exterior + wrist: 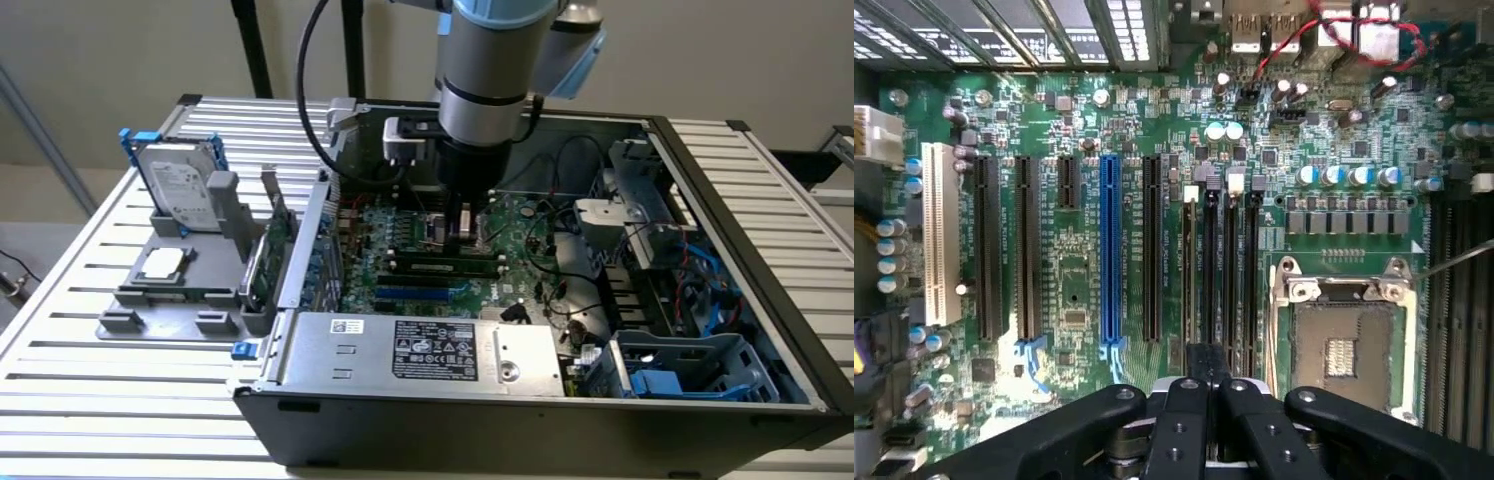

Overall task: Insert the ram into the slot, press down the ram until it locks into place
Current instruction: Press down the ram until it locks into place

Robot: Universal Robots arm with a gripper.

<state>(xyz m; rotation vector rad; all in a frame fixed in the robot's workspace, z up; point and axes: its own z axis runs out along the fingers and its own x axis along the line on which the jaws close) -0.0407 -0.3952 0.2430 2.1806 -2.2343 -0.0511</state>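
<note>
The ram (438, 263) is a thin green stick with dark chips, standing on edge in a black motherboard slot beside the long expansion slots. In the wrist view the ram (1187, 280) shows as a narrow edge-on line in the memory slot (1209, 280) group next to the CPU socket (1344, 340). My gripper (462, 232) hangs straight down over these slots, just behind the ram. Its black fingers (1192, 385) are pressed together with nothing visible between them. Whether the tips touch the ram I cannot tell.
The open PC case (747, 200) walls surround the board. A blue expansion slot (1111, 250) and black ones lie beside the memory slots. The power supply (427, 350) sits in front, and cables and a drive cage (681, 365) to the exterior view's right. A hard drive (180, 185) stands outside.
</note>
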